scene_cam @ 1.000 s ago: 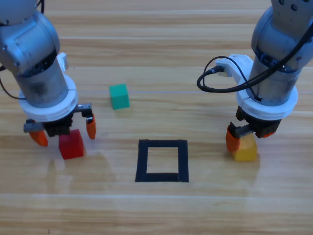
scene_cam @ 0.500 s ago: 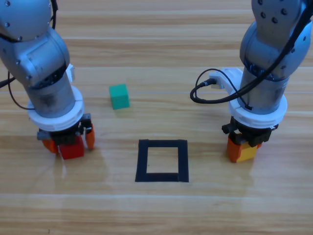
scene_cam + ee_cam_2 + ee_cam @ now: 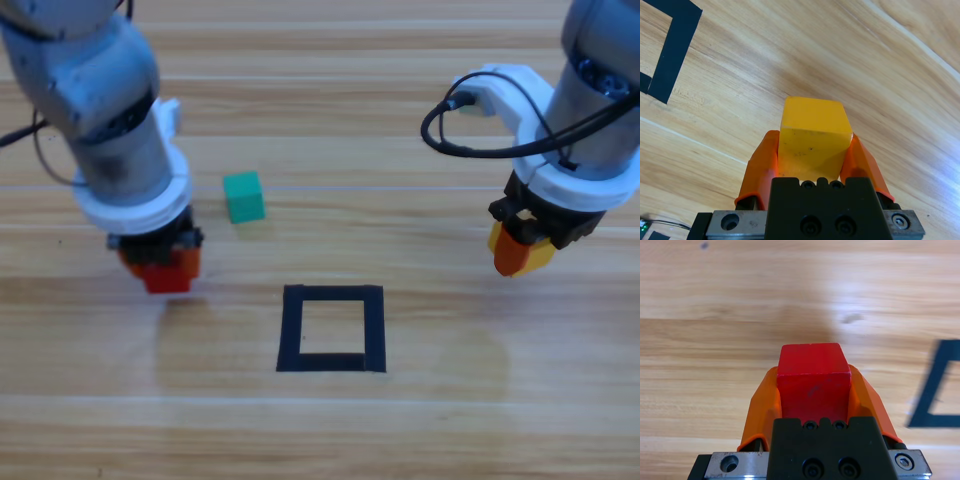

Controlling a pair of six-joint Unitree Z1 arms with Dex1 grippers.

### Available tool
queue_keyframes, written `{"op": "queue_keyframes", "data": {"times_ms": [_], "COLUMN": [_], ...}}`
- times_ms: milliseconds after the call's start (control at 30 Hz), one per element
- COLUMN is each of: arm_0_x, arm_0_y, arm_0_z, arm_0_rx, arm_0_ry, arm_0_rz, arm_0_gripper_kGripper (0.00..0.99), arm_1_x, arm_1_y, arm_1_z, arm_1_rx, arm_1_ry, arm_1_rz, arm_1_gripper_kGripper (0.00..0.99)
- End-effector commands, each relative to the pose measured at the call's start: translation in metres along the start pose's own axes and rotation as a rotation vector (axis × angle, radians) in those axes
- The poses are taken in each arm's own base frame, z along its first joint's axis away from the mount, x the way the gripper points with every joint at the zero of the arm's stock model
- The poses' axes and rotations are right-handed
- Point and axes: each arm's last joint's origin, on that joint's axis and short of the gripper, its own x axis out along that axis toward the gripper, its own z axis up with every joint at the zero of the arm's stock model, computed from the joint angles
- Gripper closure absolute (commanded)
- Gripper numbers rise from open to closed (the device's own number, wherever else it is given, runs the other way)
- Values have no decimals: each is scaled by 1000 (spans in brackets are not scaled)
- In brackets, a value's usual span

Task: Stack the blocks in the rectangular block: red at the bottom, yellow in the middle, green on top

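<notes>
My left gripper (image 3: 812, 390) is clamped on the red cube (image 3: 168, 272), lifted left of the tape square (image 3: 332, 328); my right gripper (image 3: 810, 160) grips the yellow cube (image 3: 535, 256) to its right. Both seem light, rigid, smooth-sided, best pinched on opposite flat faces. The green cube (image 3: 244, 196) sits toward the table's far edge

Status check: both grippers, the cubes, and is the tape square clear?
Left gripper shut on red cube, lifted, left of square. Right gripper shut on yellow cube, lifted, right of square. Green cube on table. Nothing inside square.
</notes>
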Motion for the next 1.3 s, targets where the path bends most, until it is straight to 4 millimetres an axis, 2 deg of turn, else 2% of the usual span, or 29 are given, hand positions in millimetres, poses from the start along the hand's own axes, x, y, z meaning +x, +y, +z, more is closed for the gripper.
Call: {"op": "queue_keyframes", "data": {"times_ms": [33,233,333,533,833,1000,1300], "arm_0_x": [-6,12,18,22,25,37,40], "arm_0_y": [-63,-111,-128,-153,-166,-162,-157], "arm_0_z": [-35,-66,-75,-77,-71,-62,-50], "arm_0_rx": [170,216,216,206,209,186,161], "arm_0_ry": [25,68,79,81,91,115,112], "arm_0_rz": [-1,2,-2,-14,-21,-5,-7], "arm_0_gripper_kGripper": [990,990,990,990,990,990,990], "arm_1_x": [0,-21,-19,-15,-11,-9,-9], "arm_1_y": [-17,-35,-38,-38,-37,-37,-37], "arm_1_z": [-12,-19,-19,-19,-19,-20,-20], "arm_1_rx": [24,87,97,95,91,84,78], "arm_1_ry": [35,-33,-41,-37,-38,-35,-36], "arm_1_rz": [-7,46,44,39,39,43,44], "arm_1_gripper_kGripper": [990,990,990,990,990,990,990]}}
